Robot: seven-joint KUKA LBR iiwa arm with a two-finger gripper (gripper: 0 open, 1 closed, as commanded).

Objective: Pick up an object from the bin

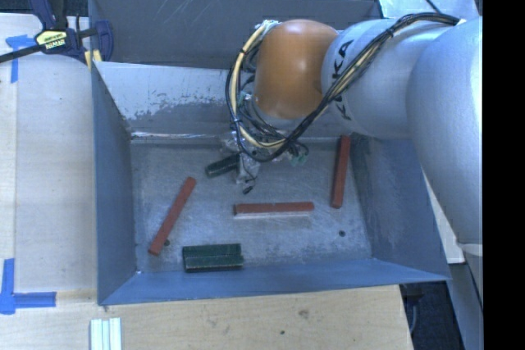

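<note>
The tool [244,170] is hovering near the bin's [111,176] back wall, its opening impossible to tell; a red-brown stick [273,209] is lying flat just beside it.

The orange domed wrist cover [291,70] and its looped cables [246,127] hide most of the two-finger gripper [246,166] beneath them. A small dark elongated thing [220,168] just left of it is too small to identify. The white arm [410,86] runs out of the picture on the right and covers the right back corner of the grey metal bin [111,176].
</note>
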